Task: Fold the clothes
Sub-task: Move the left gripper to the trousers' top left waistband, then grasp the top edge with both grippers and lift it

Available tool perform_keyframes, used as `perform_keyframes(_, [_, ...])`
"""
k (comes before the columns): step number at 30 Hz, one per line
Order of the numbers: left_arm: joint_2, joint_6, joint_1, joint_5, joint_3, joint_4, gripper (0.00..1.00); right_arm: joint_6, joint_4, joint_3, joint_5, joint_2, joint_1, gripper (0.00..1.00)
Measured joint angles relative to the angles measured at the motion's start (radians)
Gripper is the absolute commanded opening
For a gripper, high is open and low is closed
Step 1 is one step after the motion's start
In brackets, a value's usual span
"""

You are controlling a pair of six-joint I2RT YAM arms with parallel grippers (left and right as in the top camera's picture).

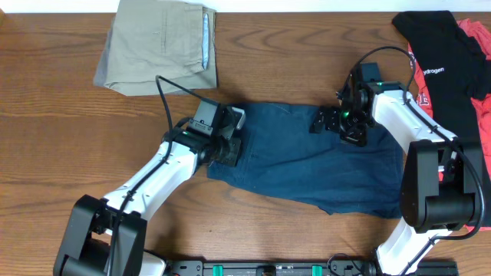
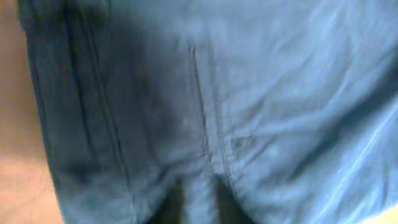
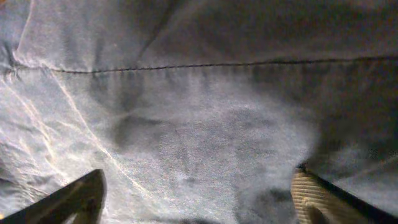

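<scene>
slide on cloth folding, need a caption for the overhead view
YAM arms with left hand and right hand over navy shorts on the table, folded khaki shorts behind

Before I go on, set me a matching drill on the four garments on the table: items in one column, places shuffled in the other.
1 navy shorts
2 khaki shorts
3 black T-shirt
4 red garment

A folded, far left
B outermost at the right edge
C spread out in the middle
D far right, white lettering

Pairs: 1-C, 2-A, 3-D, 4-B
</scene>
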Motion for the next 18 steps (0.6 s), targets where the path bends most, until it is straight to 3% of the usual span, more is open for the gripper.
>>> perform_keyframes(2, [0.000, -0.033, -0.002, 0.004, 0.000, 0.047, 0.06, 0.004, 0.000, 0.000, 0.003, 0.000, 0.000, 0.32])
perform_keyframes(3, [0.000, -0.053, -0.002, 0.004, 0.000, 0.064, 0.06, 0.003, -0.002, 0.000, 0.004, 0.000, 0.000, 0.06])
perform_keyframes(4, [0.000, -0.073, -0.002, 0.004, 0.000, 0.077, 0.06, 0.005, -0.005, 0.000, 0.007, 0.000, 0.000, 0.01])
perform_keyframes(10, [0.029, -0.184, -0.002, 0.008, 0.001, 0.095, 0.06, 0.026, -0.126, 0.000, 0.098, 0.000, 0.000, 0.02])
perform_keyframes(18, [0.209, -0.274, -0.002, 0.063, 0.001, 0.190, 0.06, 0.089, -0.214, 0.000, 0.249, 0.000, -0.022, 0.01])
